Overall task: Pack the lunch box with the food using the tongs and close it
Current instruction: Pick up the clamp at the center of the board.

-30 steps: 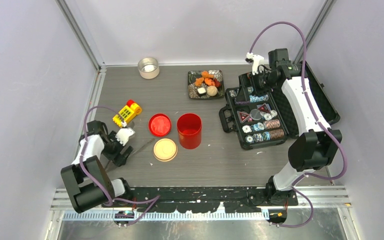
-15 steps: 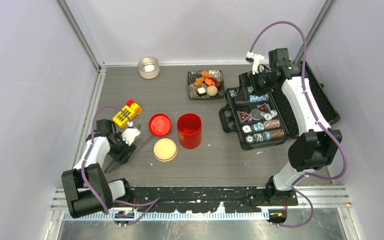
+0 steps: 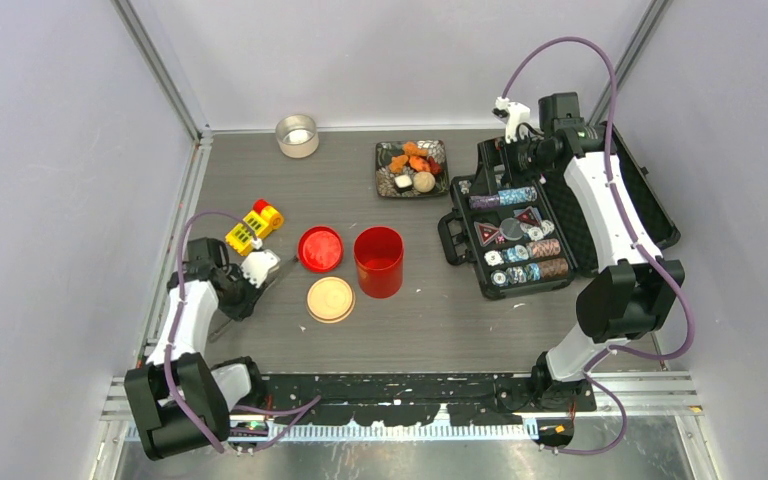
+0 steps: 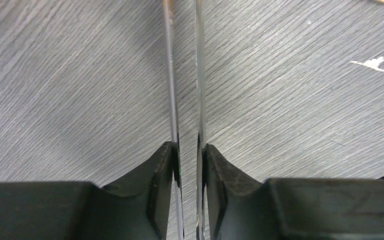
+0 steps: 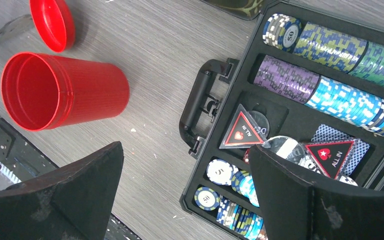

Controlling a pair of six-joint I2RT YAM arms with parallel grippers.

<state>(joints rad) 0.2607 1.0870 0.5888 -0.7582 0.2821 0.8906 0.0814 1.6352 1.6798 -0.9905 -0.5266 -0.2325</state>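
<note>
Now, at the left, the left end effector (image 4: 187, 150) is low over the worktop (image 4: 290, 100), clenched on the tongs (image 4: 196, 75). One finger presses each slim arm from outside, and the two arms run straight ahead from the fingertips, close together with a narrow gap between them. Whether the tongs are off the worktop, I cannot tell. In the top view, the toy block (image 3: 254, 226) lies just beyond this end effector and slightly to its left. To its right, near, is the red lid (image 3: 319, 249), with the beige lid (image 3: 330, 298) just beside that and nearer the arm bases. Further right stands the red canister (image 3: 378, 261), upright and open, touching neither lid. The cream tub (image 3: 297, 135) sits well beyond the left end effector, at the far edge, also open. The food (image 3: 412, 160) lies on a dark tray (image 3: 384, 186), just left of the right end effector (image 5: 185, 152). That end effector is released, its fingers spread wide with nothing between them. It hangs over the far left corner of the open chip case (image 3: 520, 235), whose chip rows fill the right of the wrist view; the canister shows at that view's left.
</note>
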